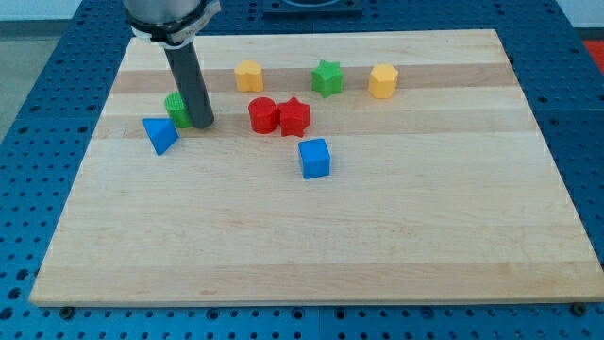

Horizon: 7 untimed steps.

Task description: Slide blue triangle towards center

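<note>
The blue triangle (159,135) lies at the view's left on the wooden board (311,236). My tip (203,124) rests on the board just right of and slightly above the triangle, a short gap apart. A green round block (176,109) stands right behind the rod, partly hidden by it.
A red cylinder (261,115) and a red star (293,116) touch each other near the middle. A blue cube (314,158) lies below them. A yellow block (248,76), a green star (327,77) and a yellow hexagon (382,81) stand along the top.
</note>
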Motion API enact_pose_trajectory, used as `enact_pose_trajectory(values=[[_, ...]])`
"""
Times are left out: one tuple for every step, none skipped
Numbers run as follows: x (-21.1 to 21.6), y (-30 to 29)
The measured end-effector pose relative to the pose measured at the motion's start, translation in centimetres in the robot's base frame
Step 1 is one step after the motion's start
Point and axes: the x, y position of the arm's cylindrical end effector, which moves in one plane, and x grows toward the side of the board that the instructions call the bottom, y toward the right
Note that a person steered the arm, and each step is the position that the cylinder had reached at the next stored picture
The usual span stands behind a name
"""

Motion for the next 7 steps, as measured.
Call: enact_pose_trajectory(values=[[1.9, -0.2], [2.4, -0.4], [2.7, -0.4], [6.4, -0.5], [6.9, -3.1], [6.9, -8.8], [5.9, -11.2]])
